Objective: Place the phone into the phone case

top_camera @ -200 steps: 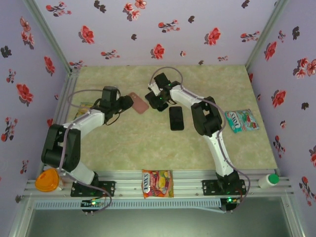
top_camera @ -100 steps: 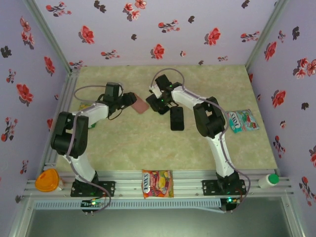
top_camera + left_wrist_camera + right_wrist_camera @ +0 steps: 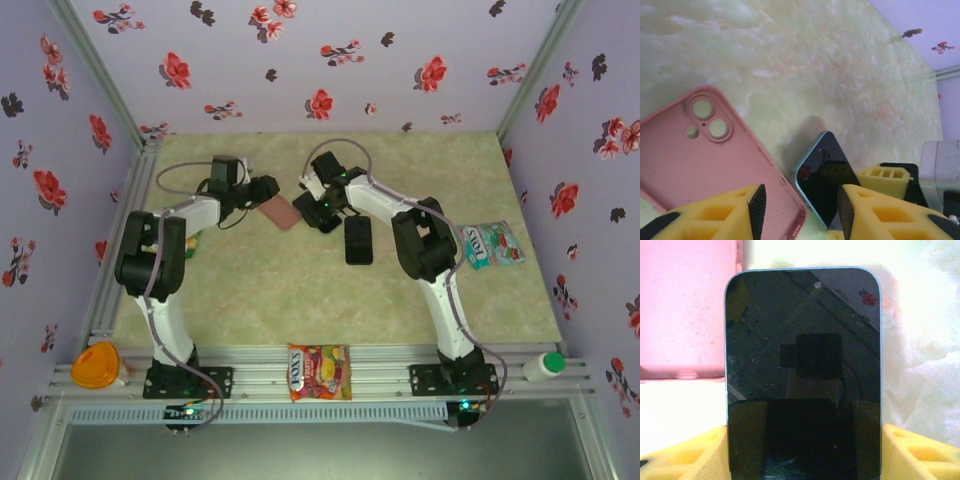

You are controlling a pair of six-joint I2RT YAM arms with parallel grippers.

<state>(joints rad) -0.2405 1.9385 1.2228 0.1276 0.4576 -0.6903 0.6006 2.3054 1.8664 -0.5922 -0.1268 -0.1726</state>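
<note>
Overhead view. The pink phone case lies flat on the desk, at 10 o'clock from the desk's centre, camera cut-outs visible in the left wrist view. The left claw sits at the case's 10 o'clock edge, jaws apart, nothing in the gap between them. The right claw, at 3 o'clock of the case, is clamped across the width of the phone, screen dark, just beside the case; contact cannot be judged. A dark flat slab rests at 4 o'clock of the right claw.
</note>
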